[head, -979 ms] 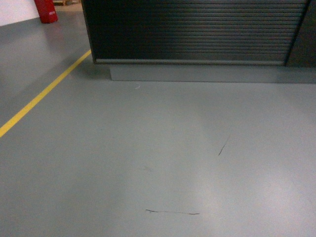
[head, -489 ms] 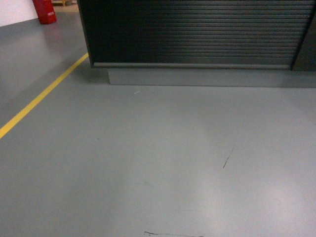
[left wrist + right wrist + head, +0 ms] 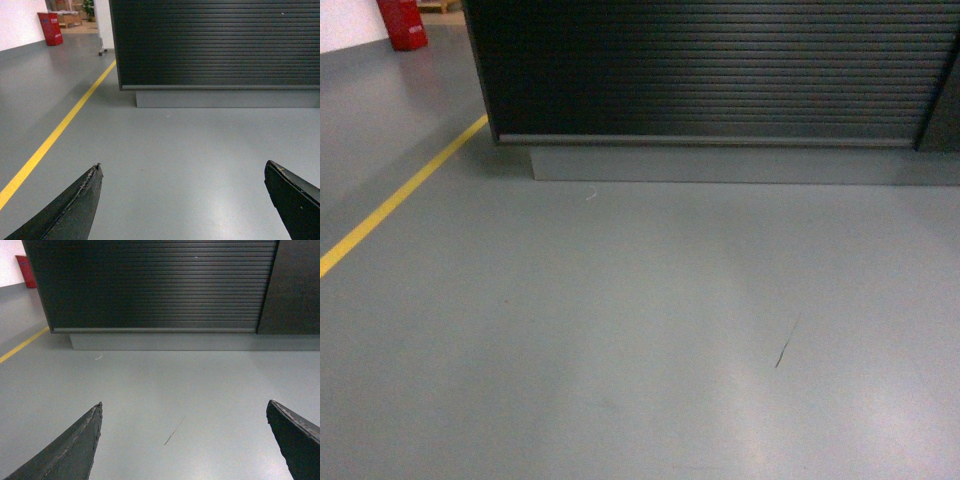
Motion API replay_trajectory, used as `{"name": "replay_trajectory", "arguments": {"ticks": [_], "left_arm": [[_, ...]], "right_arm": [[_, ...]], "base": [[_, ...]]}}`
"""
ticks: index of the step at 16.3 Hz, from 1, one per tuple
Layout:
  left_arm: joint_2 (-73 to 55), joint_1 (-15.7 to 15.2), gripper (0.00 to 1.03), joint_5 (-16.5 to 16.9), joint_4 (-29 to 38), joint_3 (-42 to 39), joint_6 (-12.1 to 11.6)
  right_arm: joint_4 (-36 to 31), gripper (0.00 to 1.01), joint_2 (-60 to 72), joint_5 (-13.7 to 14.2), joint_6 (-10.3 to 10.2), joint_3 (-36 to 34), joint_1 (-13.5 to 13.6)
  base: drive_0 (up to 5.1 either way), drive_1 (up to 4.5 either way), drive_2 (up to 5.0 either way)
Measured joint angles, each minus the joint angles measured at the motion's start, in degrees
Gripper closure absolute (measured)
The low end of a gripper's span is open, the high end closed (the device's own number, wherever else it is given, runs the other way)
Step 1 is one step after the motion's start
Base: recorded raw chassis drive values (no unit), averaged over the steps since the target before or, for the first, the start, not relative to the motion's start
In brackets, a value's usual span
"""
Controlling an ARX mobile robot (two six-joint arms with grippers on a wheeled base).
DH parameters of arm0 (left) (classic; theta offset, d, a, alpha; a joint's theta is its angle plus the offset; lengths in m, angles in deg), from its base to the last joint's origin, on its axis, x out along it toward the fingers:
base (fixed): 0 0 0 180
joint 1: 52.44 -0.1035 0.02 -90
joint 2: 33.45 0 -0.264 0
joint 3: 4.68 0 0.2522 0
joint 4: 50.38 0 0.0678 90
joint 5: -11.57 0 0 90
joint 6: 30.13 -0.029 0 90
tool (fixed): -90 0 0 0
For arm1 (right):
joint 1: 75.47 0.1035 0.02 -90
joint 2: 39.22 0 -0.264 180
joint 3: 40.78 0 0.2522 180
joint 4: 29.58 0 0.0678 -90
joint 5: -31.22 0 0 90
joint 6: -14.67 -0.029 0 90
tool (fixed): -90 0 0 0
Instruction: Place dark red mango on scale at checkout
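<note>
Checkout [image 3: 720, 75] fills the top of the head view: black front of horizontal ribbed slats, sitting on a grey plinth [image 3: 710, 165] that is set back under a thin lip. Only its front face shows, the top surface is out of frame in all three views, so no scale and no dark red mango are visible anywhere; can't tell where either is. Grey floor [image 3: 620, 330] takes up the rest, glossy with soft light patches. A yellow line [image 3: 400, 195] runs diagonally along the floor on the left, ending near the checkout's left corner. A short dark scuff [image 3: 785, 345] lies on the floor right of centre, well apart from the plinth, and a small pale fleck [image 3: 591, 194] sits just in front of the plinth near its left end. A red box-like object [image 3: 402, 22] stands at the far top left by a white wall. Left pincer [image 3: 182, 197]: two black fingers at the bottom corners of the left wrist view, spread wide, nothing between them but floor. Right pincer [image 3: 184, 437]: same, fingers far apart and empty, the scuff on the floor between them. Right wrist view also shows a plain dark panel [image 3: 292, 287] adjoining the slatted front on its right. Left wrist view shows the checkout's left corner and something white beyond it, too small to identify.
</note>
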Motion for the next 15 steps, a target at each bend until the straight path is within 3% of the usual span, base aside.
{"name": "replay_trajectory", "arguments": {"ticks": [15], "left_arm": [[0.0,0.0,0.05,0.0,-0.02,0.0,-0.02]], "right_arm": [[0.0,0.03,0.0,0.0,0.0,0.0,0.0]], "base": [[0.0,2.17,-2.1]]}}
